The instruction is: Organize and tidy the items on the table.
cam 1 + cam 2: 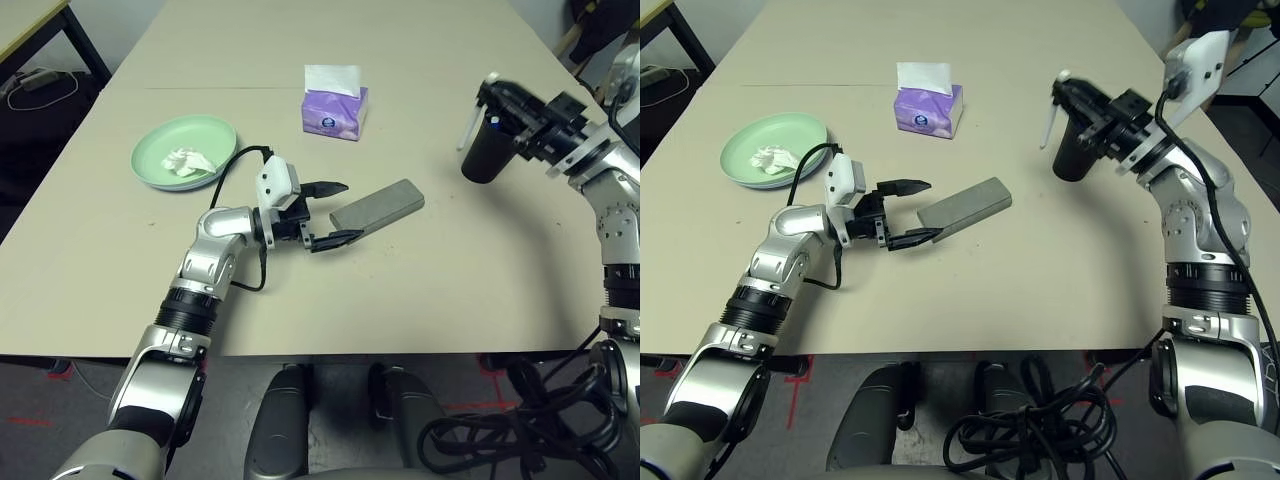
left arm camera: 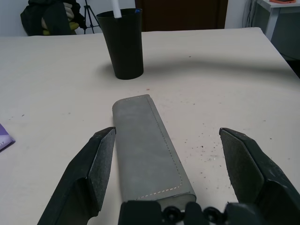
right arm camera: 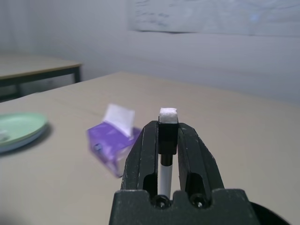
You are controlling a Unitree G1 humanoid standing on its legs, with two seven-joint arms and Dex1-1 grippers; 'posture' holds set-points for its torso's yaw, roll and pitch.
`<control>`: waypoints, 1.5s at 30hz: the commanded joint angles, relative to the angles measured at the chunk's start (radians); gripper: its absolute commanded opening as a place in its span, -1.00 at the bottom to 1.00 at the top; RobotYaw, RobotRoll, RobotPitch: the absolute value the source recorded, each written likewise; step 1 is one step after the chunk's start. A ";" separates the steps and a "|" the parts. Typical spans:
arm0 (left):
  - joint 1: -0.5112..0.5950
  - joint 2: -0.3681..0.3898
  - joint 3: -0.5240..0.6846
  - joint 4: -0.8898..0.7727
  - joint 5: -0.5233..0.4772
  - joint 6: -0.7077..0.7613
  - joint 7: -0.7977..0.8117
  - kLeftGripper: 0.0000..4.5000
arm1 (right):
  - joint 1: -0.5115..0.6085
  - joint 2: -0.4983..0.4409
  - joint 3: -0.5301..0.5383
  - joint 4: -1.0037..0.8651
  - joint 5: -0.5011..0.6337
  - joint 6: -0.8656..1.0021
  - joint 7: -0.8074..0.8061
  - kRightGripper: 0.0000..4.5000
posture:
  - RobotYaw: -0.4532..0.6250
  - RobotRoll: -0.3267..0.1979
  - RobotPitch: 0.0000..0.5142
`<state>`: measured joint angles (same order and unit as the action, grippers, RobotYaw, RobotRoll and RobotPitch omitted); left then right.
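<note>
Leftmost on the table (image 1: 420,290), the mint green plate (image 1: 160,145) holds a crumpled white tissue (image 1: 186,161). Next, my left fingers (image 1: 341,237) stand wide open, level, either side of the near end of the grey glasses case (image 1: 378,204), not gripping it; its long axis runs away from them, up toward the right. Behind sits the purple tissue box (image 1: 335,110). Rightmost, my right fingers (image 3: 148,154) are clamped on a white pen (image 3: 168,115) at the black cup (image 1: 487,150).

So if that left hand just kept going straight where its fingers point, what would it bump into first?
The grey case: it lies right ahead, its near end already between the open fingers. The black cup stands farther along the same line.
</note>
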<state>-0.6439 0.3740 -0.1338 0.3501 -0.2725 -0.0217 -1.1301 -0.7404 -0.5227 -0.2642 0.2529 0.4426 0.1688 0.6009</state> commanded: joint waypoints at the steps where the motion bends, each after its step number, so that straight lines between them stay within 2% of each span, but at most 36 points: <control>1: 0.003 0.000 -0.004 0.011 0.011 -0.008 -0.008 1.00 | -0.036 0.025 -0.036 0.039 -0.056 -0.037 -0.144 -0.81 | -0.08 0.25 -0.51; 5: 0.001 0.002 -0.004 0.014 0.011 -0.011 -0.010 1.00 | -0.078 0.037 -0.050 0.073 -0.096 -0.013 -0.274 -0.81 | -0.07 0.25 -0.51; 13: -0.007 0.009 -0.002 0.019 0.013 -0.013 -0.011 1.00 | -0.144 0.024 -0.043 0.140 -0.117 0.105 -0.402 -0.81 | -0.07 0.25 -0.52; 26: -0.015 0.004 -0.001 0.029 0.015 -0.023 -0.006 1.00 | -0.206 0.044 -0.013 0.180 -0.120 0.141 -0.361 -0.81 | -0.06 0.25 -0.54; 36: -0.005 0.008 0.001 0.018 0.015 -0.019 -0.001 1.00 | -0.187 0.049 0.000 0.183 -0.127 0.154 -0.326 -0.81 | -0.05 0.25 -0.52; 45: -0.023 -0.001 0.017 0.034 0.008 -0.007 0.021 1.00 | -0.160 0.052 0.002 0.146 -0.118 0.189 -0.309 0.67 | -0.06 0.25 -0.53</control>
<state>-0.6566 0.3743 -0.1246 0.3725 -0.2671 -0.0361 -1.1139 -0.9177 -0.4696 -0.2615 0.4279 0.3277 0.3440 0.2896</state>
